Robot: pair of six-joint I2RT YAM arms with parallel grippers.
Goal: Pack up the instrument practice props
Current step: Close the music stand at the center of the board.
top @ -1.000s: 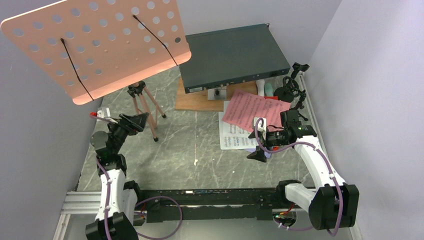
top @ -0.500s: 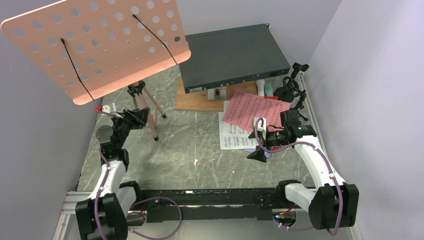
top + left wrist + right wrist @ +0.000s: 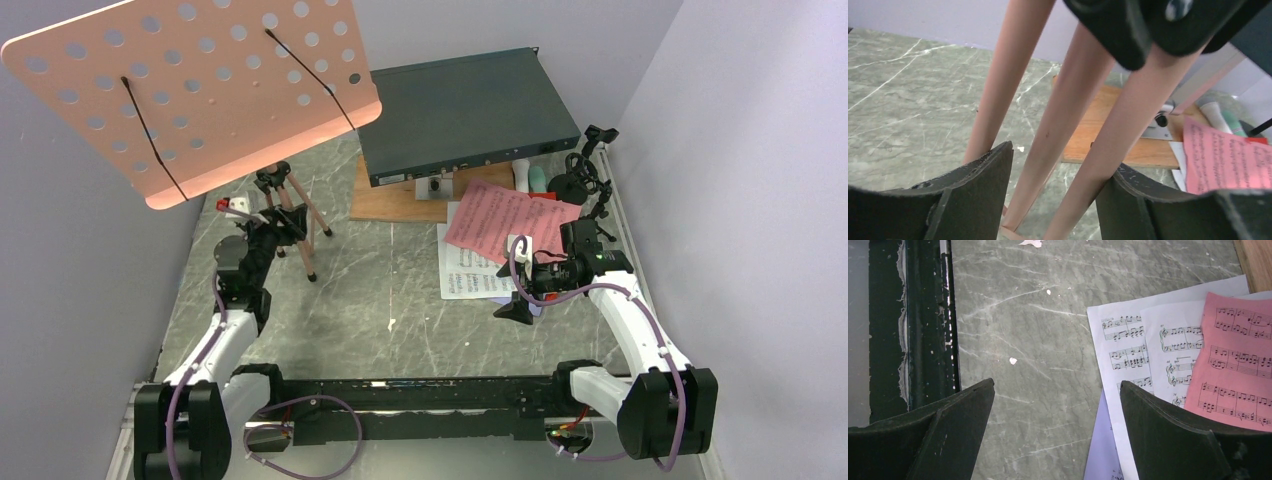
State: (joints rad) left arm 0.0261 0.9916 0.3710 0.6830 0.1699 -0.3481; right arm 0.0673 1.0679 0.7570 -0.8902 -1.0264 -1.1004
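The salmon-pink music stand (image 3: 200,90) rises at the back left on its tripod legs (image 3: 300,225). My left gripper (image 3: 283,224) reaches in among those legs. In the left wrist view two legs (image 3: 1068,110) run between the jaws of my left gripper (image 3: 1065,156); the right finger touches one leg, and a gap shows beside the left finger. Pink (image 3: 505,220) and white (image 3: 465,270) sheet-music pages lie at the right, a lavender page (image 3: 1100,450) under them. My right gripper (image 3: 510,290) (image 3: 1057,384) hovers open at their left edge, holding nothing. A black mic stand (image 3: 585,175) and small tubes (image 3: 530,177) sit behind.
A dark grey flat box (image 3: 465,110) is held up on a post above a wooden board (image 3: 385,200) at the back centre. Lilac walls close in the left, back and right. A black rail (image 3: 420,395) runs along the near edge between the arm bases.
My left arm has swung forward and right, bringing its gripper in around the tripod legs, and its jaws have narrowed. The right arm and the pages have not moved.
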